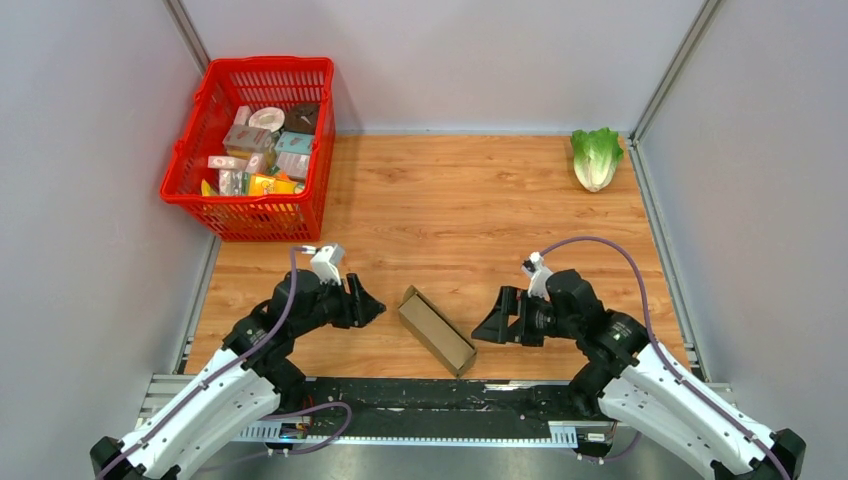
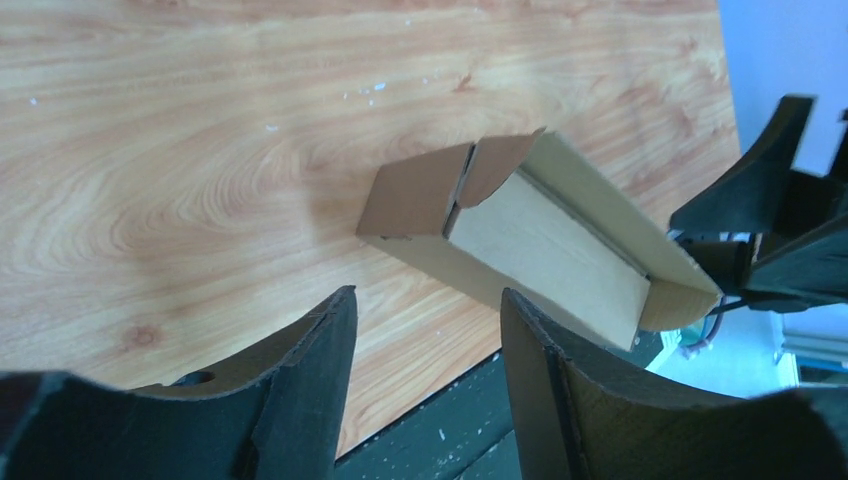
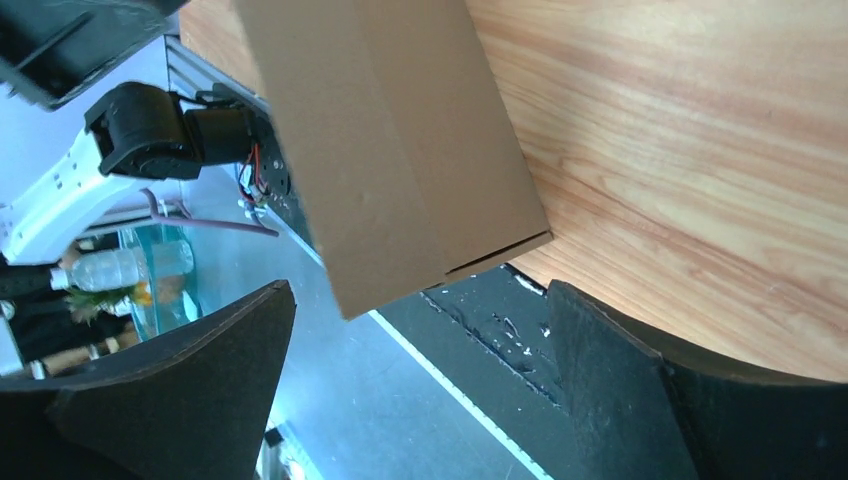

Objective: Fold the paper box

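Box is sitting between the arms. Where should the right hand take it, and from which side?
Take the paper box across its narrow width, at its near right end, probably from the right with the right hand turned to match its diagonal. It lies flat as a long, slim trough that looks open-topped, and one end shows folded flaps, likely a poorer hold.

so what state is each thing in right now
paper box: partly folded, top open, lying free between the grippers
left gripper: open, empty, just left of the box
right gripper: wide open, empty, just right of the box
red basket: upright, holding small packages
lettuce: lying loose at the far right corner
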